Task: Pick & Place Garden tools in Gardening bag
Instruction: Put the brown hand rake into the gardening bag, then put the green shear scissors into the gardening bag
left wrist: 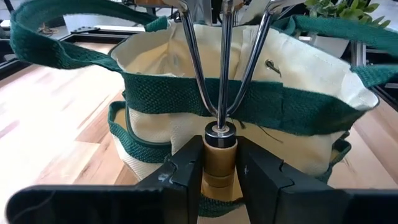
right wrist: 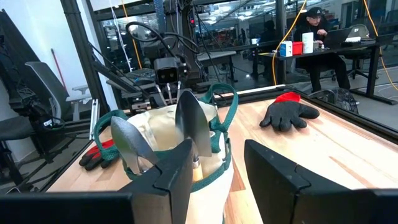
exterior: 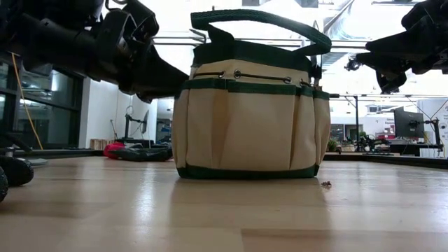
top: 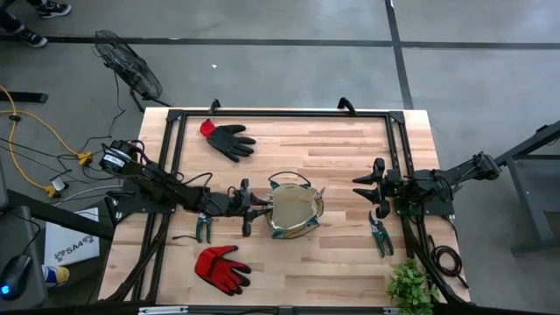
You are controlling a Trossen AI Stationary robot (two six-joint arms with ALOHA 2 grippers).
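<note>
My left gripper (top: 252, 210) is at the left side of the gardening bag (top: 293, 213), shut on a wooden-handled fork (left wrist: 222, 93). The fork's three tines reach up past the bag's green rim (left wrist: 205, 99). My right gripper (top: 374, 194) is open and empty, right of the bag. In the right wrist view two silver trowel blades (right wrist: 191, 124) stick up from the bag (right wrist: 158, 134). One green-handled pruner (top: 204, 226) lies left of the bag and another (top: 381, 236) lies at the right. A black-and-red glove (top: 229, 138) lies at the far left and a red glove (top: 223, 267) at the near left. My left gripper pinches the fork's wooden handle at its metal-collar end (left wrist: 221, 155) between its two fingers (left wrist: 186, 171). The fingers come level from the table's left and lie across the fork. The fork is lifted clear of the table, its tines pointing up above the bag's rim.
A leafy green plant (top: 411, 284) stands at the near right corner. A black frame rail (top: 280, 114) runs along the table's far side and down both sides. The bag stands upright on its base (exterior: 248, 171) with its loop handle (exterior: 259, 17) raised.
</note>
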